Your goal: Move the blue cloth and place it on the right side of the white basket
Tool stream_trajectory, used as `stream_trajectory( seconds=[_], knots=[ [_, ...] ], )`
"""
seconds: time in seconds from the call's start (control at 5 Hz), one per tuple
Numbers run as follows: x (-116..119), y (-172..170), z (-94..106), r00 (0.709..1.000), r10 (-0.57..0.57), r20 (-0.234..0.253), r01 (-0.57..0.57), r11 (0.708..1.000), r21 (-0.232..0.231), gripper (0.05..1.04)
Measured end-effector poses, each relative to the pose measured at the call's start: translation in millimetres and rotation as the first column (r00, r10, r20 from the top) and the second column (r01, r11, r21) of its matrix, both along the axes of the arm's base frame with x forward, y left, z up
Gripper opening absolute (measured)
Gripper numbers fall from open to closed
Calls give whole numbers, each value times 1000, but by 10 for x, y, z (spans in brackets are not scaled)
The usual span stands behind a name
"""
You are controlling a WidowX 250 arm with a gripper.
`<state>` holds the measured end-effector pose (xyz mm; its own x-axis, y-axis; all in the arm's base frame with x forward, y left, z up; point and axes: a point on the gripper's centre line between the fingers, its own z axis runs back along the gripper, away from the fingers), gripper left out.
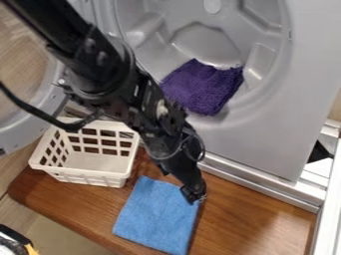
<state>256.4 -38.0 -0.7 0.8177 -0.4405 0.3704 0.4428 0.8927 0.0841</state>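
My gripper (pixel 194 195) hangs at the upper right corner of the blue cloth (pixel 154 217); whether it touches the cloth I cannot tell. The cloth lies flat on the brown wooden surface, below and to the right of the white basket (pixel 91 178). Slatted and rectangular, the basket stands upright at the left, with its bottom bare in the part I can see. The arm crosses from the upper left and covers a bit of the basket's upper right area.
Behind the wooden board (pixel 253 211) stands a grey machine with a round opening, a purple cloth (pixel 203 85) inside it. Its open round door (pixel 40 117) is at the left. White rails (pixel 326 199) run along the right, and a black and yellow object (pixel 15 243) sits at the lower left.
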Motion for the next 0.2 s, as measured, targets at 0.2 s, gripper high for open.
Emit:
stream_trajectory(
  seconds=[0.2],
  knots=[
    [-30, -39, 150, 999, -43, -8, 43, 999, 12, 999]
  ],
)
